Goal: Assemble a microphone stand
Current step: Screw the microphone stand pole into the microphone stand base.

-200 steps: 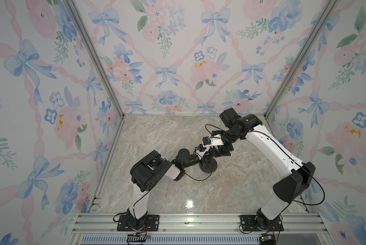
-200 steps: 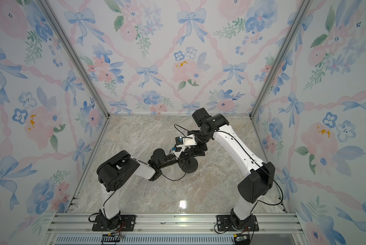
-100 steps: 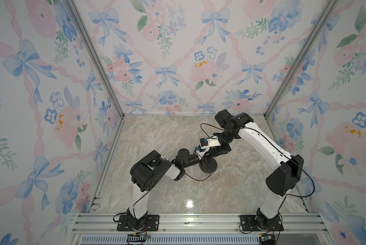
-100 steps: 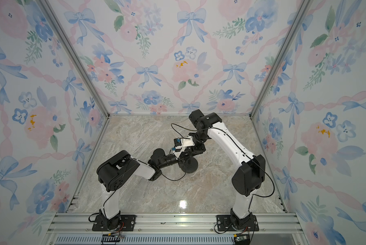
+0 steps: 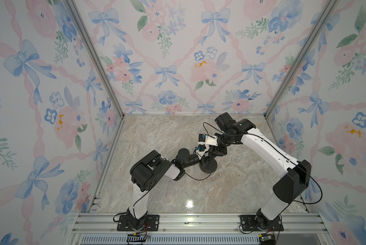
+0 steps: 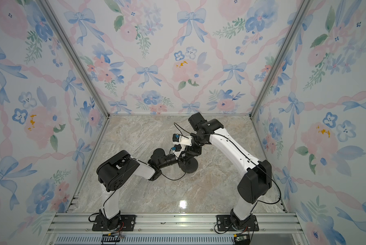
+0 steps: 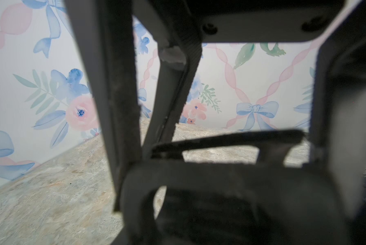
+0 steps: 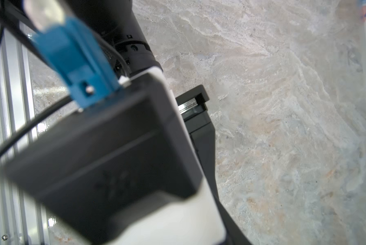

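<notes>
My left hand (image 5: 201, 158) is spread loose around the rod (image 7: 164, 101), I reckon so it settles into the disc base (image 5: 209, 167) just under both hands; can't tell whether my right hand (image 5: 209, 156) is pinching.

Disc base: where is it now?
In both top views the disc base sits on the marble tabletop near centre, where the left arm and right arm converge.

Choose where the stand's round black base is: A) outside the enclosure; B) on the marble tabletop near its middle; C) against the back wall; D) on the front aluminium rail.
B: both top views show the base sitting on the marble tabletop, near its middle.
</notes>
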